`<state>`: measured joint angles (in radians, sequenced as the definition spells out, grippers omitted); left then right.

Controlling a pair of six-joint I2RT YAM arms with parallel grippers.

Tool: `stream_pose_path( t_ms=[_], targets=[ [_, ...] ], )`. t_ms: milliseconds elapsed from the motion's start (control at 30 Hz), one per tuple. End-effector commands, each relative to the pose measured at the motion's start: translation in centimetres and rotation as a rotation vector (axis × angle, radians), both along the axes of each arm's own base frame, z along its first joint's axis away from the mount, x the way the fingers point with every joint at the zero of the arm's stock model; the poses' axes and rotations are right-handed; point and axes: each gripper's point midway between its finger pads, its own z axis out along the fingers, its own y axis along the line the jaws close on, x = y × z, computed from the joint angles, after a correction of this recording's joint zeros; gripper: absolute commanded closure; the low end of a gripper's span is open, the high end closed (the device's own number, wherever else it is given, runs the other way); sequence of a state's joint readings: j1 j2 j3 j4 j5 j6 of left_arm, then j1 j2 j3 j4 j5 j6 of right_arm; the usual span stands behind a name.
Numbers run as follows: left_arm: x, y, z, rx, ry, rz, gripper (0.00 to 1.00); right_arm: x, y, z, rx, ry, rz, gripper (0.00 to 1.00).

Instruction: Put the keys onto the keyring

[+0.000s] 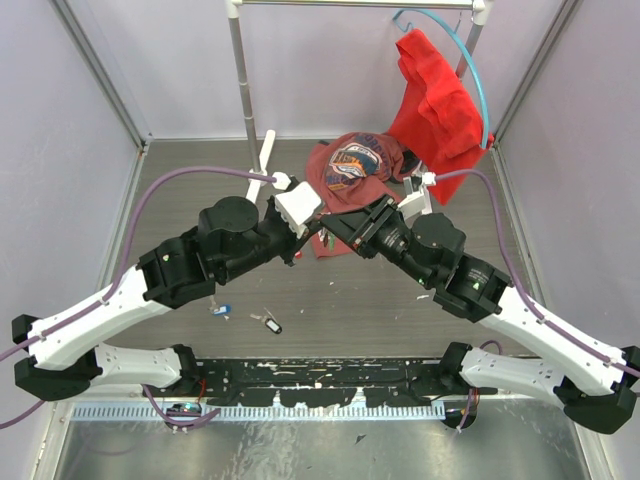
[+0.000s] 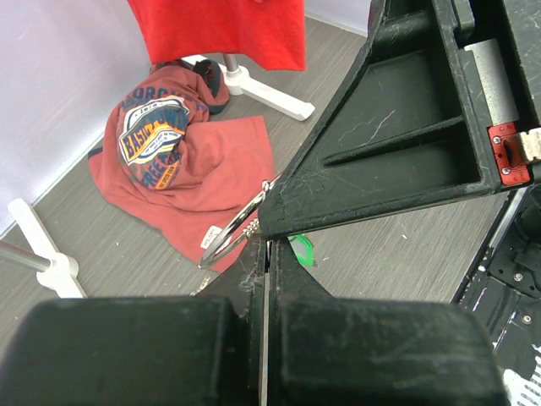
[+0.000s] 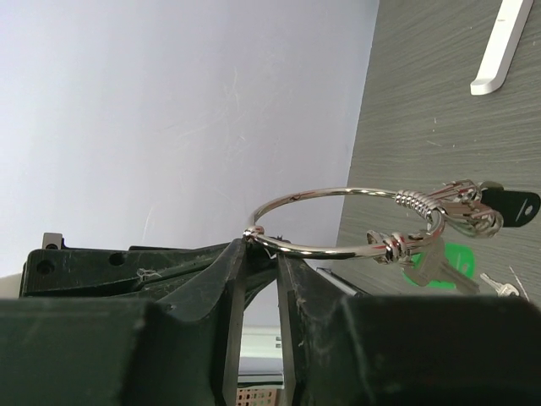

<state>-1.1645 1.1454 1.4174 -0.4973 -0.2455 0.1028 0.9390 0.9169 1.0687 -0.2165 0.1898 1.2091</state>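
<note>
The keyring point(image 3: 338, 222) is a thin silver ring held in the air between my two grippers. A green tag point(image 3: 452, 260), a black-headed key point(image 3: 511, 205) and a silver key hang from it. My left gripper point(image 2: 269, 244) is shut, its tip at the ring point(image 2: 230, 237), with the green tag point(image 2: 301, 250) just behind. My right gripper point(image 3: 264, 254) has its jaws a little apart and the ring wire lies across its tips. In the top view both grippers, left point(image 1: 308, 230) and right point(image 1: 335, 222), meet and hide the ring. Two loose keys point(image 1: 221, 310) point(image 1: 270, 324) lie on the table.
A crumpled red shirt point(image 1: 352, 165) lies on the table behind the grippers. Another red shirt point(image 1: 435, 100) hangs from a rack pole point(image 1: 242, 90) with white feet point(image 1: 268, 160). Purple walls close the left and right sides. A black rail point(image 1: 320, 380) runs along the near edge.
</note>
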Motion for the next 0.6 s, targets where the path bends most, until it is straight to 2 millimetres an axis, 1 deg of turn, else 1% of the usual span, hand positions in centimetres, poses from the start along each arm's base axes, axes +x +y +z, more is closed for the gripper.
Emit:
stream_pose_path(
  t_ms=[0,167,267,567],
  targets=[
    [-0.76,-0.46,1.20,-0.057,-0.007,-0.040,1.00,1.19,-0.95,1.87,0.067,-0.037,-0.087,0.74],
    [-0.71,-0.54,1.21,-0.058,-0.008,-0.040,1.00,1.41,-1.49,2.30,0.086,-0.051,-0.116,0.74],
    [-0.68,-0.58,1.26,-0.059,-0.008,-0.040,1.00,1.52,-1.39,2.55,0.099,-0.056,-0.119,0.75],
    [-0.75,-0.53,1.17,-0.061,-0.008,-0.041,1.00,1.84,-0.94,2.75,0.108,-0.063,-0.125,0.84]
  ],
)
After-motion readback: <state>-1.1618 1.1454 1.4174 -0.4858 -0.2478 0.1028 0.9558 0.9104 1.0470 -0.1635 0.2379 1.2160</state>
